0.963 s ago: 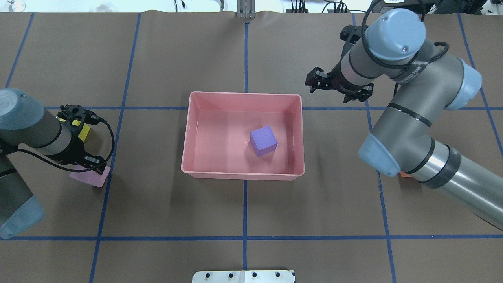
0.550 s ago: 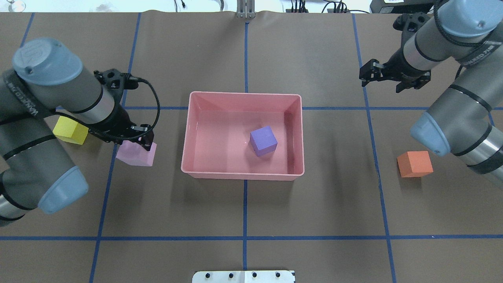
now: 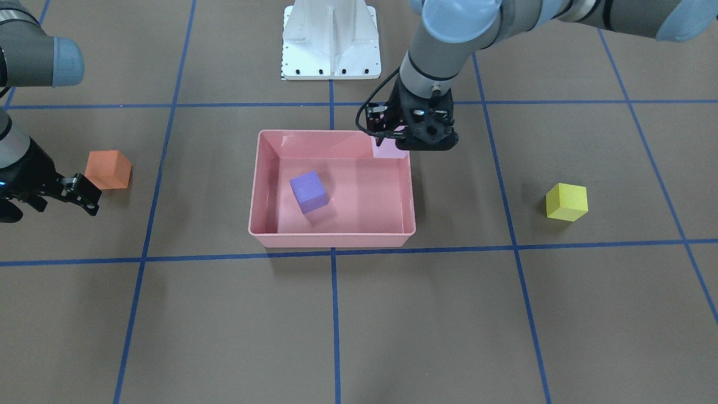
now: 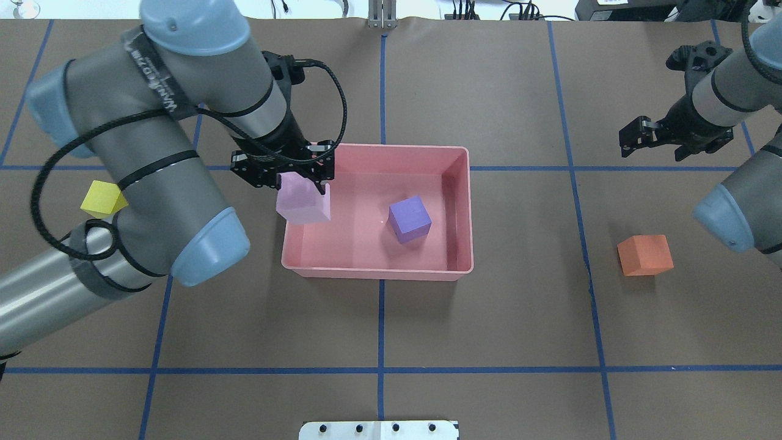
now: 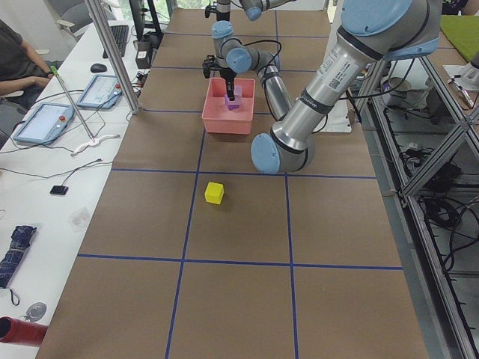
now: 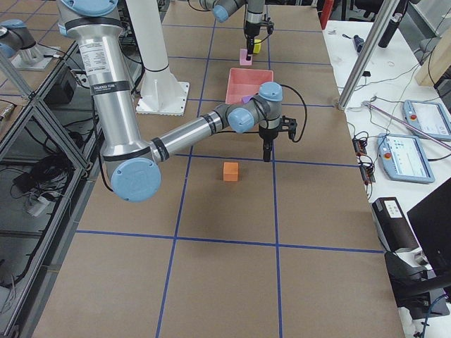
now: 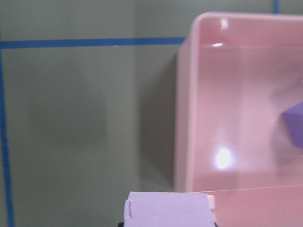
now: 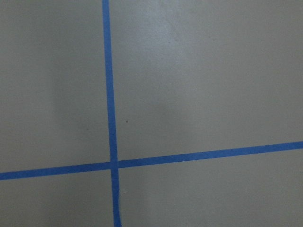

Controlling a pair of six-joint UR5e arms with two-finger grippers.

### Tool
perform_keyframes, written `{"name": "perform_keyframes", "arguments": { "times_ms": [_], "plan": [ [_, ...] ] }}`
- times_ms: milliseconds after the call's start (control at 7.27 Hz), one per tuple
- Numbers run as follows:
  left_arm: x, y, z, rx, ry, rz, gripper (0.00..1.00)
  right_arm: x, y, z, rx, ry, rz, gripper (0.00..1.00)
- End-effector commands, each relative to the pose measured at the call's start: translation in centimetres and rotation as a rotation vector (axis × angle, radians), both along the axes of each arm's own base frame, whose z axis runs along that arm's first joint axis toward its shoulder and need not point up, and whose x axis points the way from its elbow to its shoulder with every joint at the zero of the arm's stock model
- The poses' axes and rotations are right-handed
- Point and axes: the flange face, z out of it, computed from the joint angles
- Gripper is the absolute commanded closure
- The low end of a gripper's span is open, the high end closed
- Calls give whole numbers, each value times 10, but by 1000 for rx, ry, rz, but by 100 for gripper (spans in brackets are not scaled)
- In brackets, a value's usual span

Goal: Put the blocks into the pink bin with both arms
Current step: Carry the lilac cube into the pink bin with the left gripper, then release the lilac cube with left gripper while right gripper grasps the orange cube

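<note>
While my left gripper [image 4: 300, 183] was clamped on the pale pink-lilac block [image 4: 302, 205], that cube hung over the pink bin [image 4: 379, 272], above its wall on my left side, about midway along that wall. Inside the bin, the purple block [image 4: 409, 219] sat on the floor. My right gripper [image 4: 632, 137] had its jaws apart with nothing between them, farther out than the orange block [image 4: 644, 255] on the table [image 4: 489, 318]. The yellow block [image 4: 101, 198] lay partly behind my left arm [image 4: 159, 159], whose black strap [image 4: 156, 73] bore white lettering, perhaps starting with W, too blurred to read.
</note>
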Motion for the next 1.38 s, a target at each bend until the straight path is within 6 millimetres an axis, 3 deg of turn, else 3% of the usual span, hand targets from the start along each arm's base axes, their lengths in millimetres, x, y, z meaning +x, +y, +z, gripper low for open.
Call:
{"name": "perform_keyframes", "arguments": {
  "times_ms": [0,138,413,550,688,963,1238],
  "plan": [
    [63,-19,3,9,-24,-33,100,7,17,7,-24,-24,-23,0],
    [75,-28,14,3,-21,-45,100,5,21,12,-38,-31,-37,0],
    [99,-22,29,-7,-60,-31,100,-12,34,22,-58,-22,-77,0],
    [110,-21,29,-8,-76,-29,91,-23,48,36,-77,-7,-107,0],
    [114,-24,26,-11,-79,-30,70,-29,56,41,-84,-2,-126,0],
    [114,-24,26,-11,-79,-32,3,-44,71,50,-93,11,-166,0],
    [112,-25,23,-5,-76,-37,0,-43,87,76,-64,2,-185,0]
  ]
}}
